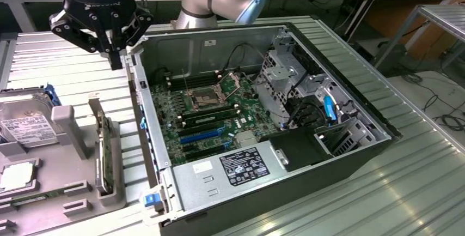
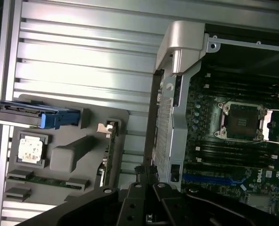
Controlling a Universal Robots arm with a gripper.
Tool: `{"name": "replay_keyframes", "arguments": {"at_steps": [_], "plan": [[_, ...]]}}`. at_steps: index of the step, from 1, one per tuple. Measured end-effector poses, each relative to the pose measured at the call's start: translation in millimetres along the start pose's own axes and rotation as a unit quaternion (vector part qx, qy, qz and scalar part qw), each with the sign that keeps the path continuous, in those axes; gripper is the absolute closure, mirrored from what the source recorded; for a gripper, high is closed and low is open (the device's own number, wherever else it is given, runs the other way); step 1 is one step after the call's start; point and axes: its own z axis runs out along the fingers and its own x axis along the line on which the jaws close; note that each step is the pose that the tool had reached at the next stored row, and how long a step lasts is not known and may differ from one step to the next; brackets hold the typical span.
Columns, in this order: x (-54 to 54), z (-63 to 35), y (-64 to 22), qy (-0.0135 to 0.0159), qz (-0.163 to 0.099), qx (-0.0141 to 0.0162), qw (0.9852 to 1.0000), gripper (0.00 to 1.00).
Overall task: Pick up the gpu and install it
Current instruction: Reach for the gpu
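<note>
**A:** Claw (image 1: 115,61) state?
**B:** Pressed together, pinching nothing. It hovers over the table, just outside the open computer case (image 1: 218,33).
**A:** Counts?
**B:** One gpu (image 1: 104,149), one hard drive (image 1: 25,124), one CPU (image 1: 16,176) and one memory stick (image 1: 36,197), all in the gray holder tray (image 1: 69,121).
**A:** Gpu's lie?
**B:** It stands on edge, its long axis parallel to the case wall and its bracket end toward the claw.

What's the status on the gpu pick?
Gripper shut, empty, hovering by the computer case wall. Gpu upright in its gray holder, untouched. Nothing between them.
</note>
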Motion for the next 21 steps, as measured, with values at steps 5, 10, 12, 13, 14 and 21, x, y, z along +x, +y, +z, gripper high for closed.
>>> {"name": "replay_keyframes", "arguments": {"at_steps": [5, 10, 12, 13, 14, 21], "plan": [[7.1, -0.1, 0.8, -0.0001, 0.003, 0.0001, 1.0, 0.89], [15.1, -0.2, 1.6, -0.0003, 0.006, 0.0002, 1.0, 0.89], [18.7, -0.2, 2.0, -0.0004, 0.008, 0.0002, 1.0, 0.89], [20.2, -0.3, 2.2, -0.0004, 0.008, 0.0002, 1.0, 0.89], [21.6, -0.4, 2.4, -0.0004, 0.009, 0.0002, 1.0, 0.89], [32.2, -0.5, 3.5, -0.0006, 0.013, 0.0003, 0.9999, 0.89]]}}
